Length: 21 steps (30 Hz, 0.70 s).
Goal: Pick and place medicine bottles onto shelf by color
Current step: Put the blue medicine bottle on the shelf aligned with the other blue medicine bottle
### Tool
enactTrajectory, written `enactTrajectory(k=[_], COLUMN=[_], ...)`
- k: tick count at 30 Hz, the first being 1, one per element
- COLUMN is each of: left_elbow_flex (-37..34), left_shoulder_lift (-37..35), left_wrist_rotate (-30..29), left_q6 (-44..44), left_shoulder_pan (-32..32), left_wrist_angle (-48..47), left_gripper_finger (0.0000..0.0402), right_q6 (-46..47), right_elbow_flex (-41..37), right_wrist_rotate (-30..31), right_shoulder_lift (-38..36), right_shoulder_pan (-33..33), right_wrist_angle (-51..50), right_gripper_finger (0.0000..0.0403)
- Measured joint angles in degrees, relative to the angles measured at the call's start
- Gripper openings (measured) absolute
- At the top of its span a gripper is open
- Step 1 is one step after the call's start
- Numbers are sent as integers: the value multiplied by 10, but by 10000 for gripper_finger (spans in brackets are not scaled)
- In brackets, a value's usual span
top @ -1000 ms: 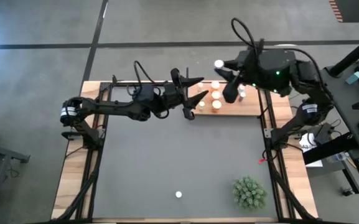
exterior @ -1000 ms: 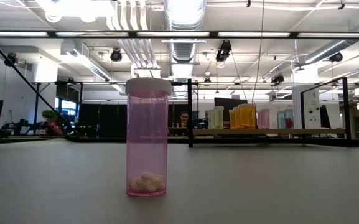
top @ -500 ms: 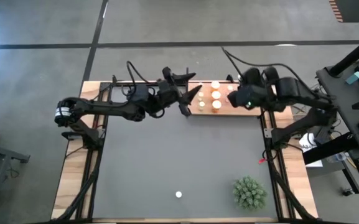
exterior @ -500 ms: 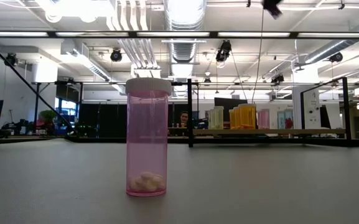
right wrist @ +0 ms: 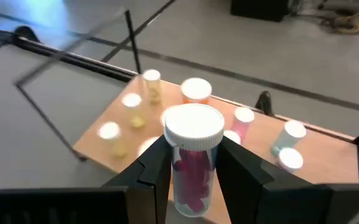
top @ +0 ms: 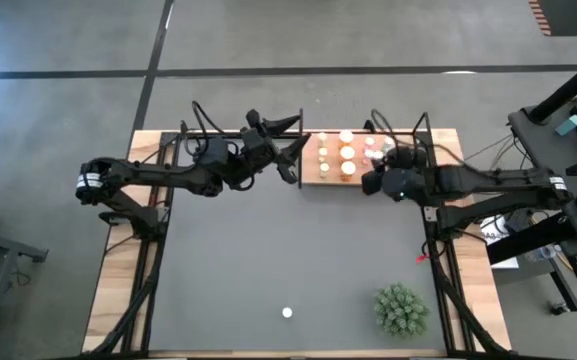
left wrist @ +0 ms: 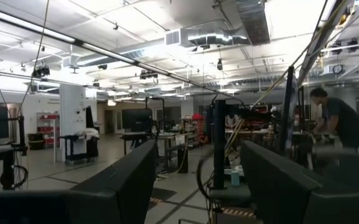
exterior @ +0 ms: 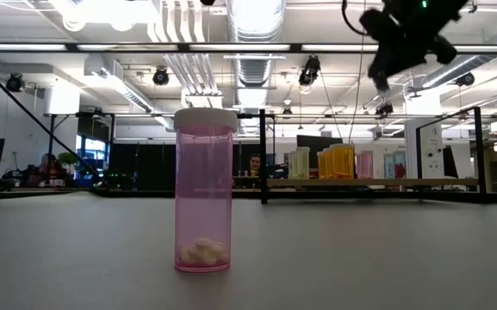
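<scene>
Nearest the low camera, a pink bottle [exterior: 203, 190] with a white cap stands upright on the dark mat [top: 288, 260], small pale pieces lying in its bottom; from above it shows only as a white dot at the mat's near edge, with a green spiky plant [top: 401, 309] well to its right. The low view hides the plant.

Farther back, the right gripper [right wrist: 191, 163] has its fingers [right wrist: 153, 168] clenched on a clear, white-capped bottle [right wrist: 193, 152] with pink-red pieces inside, held upright. The right wrist view makes this plain; the high view shows only the dark gripper just beside the near right corner of the shelf [top: 313, 178], and whether it hangs over the board or the mat is hard to tell.

On the shelf, white caps stand in rows: orange and pale bottles toward the left, pink and pale green ones toward the right.

The left gripper [top: 290, 152] waits by the shelf's left end, its fingers [left wrist: 126, 183] parted, nothing between them.
</scene>
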Motion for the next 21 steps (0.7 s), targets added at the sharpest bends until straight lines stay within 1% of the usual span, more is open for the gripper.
enactTrajectory(k=[3, 5, 9, 11, 13, 15, 18, 21], left_elbow_flex=[-7, -8, -7, -7, -7, -7, -7, -7], left_shoulder_lift=[-1, -1, -1, -1, -1, -1, -1, -1], left_wrist_rotate=[0, 0, -1, -4, -7, -15, -15, -15], left_q6=[0, 0, 0, 0, 0, -1, 0, 0], left_shoulder_pan=[0, 0, 0, 0, 1, 1, 1, 2], left_wrist_angle=[1, -3, -11, -16, -15, -15, -15, -15], left_gripper_finger=[217, 217, 217, 217, 217, 217, 217, 217], right_q6=[-12, -2, 92, 122, 116, 86, 54, 56], right_elbow_flex=[-70, -113, -191, -225, -252, -276, -308, -341], right_wrist_rotate=[32, 60, 95, 113, 139, 163, 168, 168], right_shoulder_lift=[-12, -20, -49, -63, -73, -79, -80, -80], right_shoulder_pan=[0, 6, 24, 37, 51, 61, 71, 78], right_wrist_angle=[46, 62, 82, 101, 133, 167, 211, 256], right_gripper_finger=[105, 105, 105, 105, 105, 105, 105, 105])
